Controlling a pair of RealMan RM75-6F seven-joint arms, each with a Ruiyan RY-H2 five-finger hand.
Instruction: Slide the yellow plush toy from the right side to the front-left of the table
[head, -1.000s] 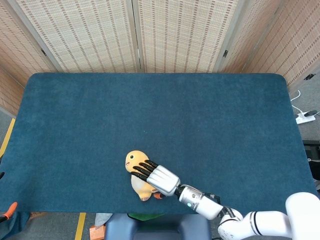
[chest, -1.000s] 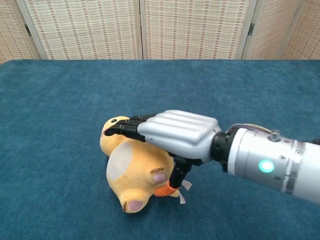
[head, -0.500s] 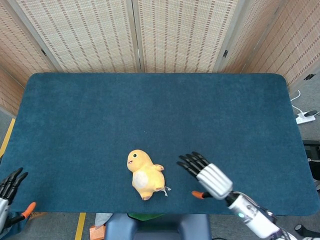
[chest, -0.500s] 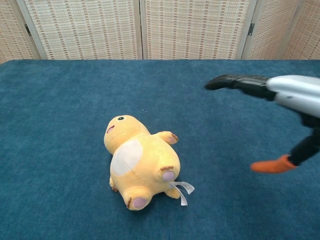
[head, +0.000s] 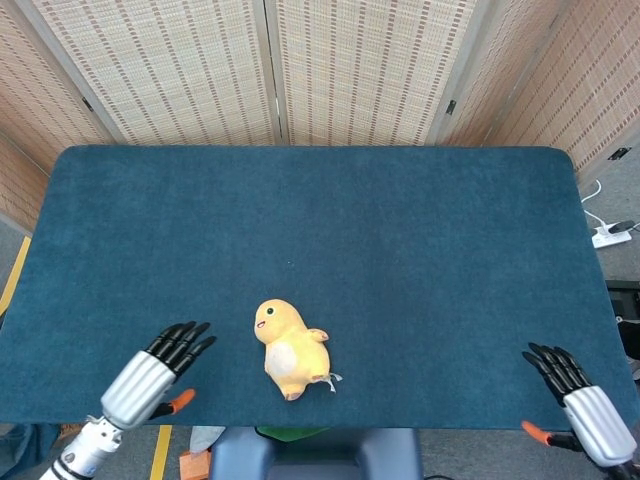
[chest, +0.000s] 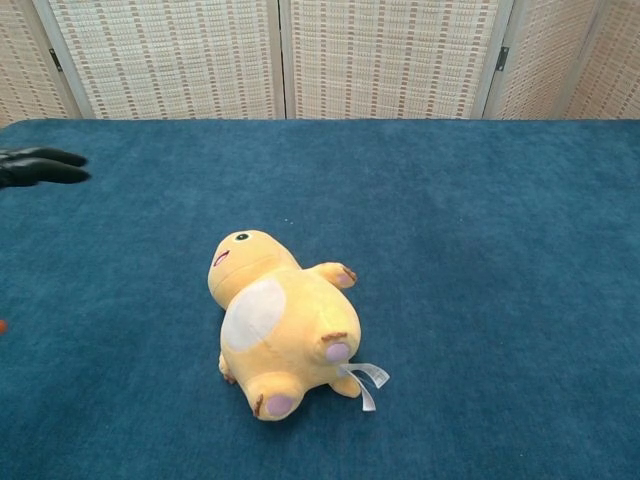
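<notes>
Handover in progress: toy released by R hand, L hand brought in.

The yellow plush toy (head: 287, 348) is left lying on its back at the front-centre of the desk (head: 400, 220), untouched, same spot as 0.5 s ago. The right hand (head: 578, 393), which was pressed on it 1 s ago, has been withdrawn to the front-right corner, fingers spread, nothing held. The left hand (head: 158, 366) has been brought up just left of the toy, near but apart, fingers extended and apart, empty. Front-left not yet reached; final push judged prob. left to the L hand.
</notes>
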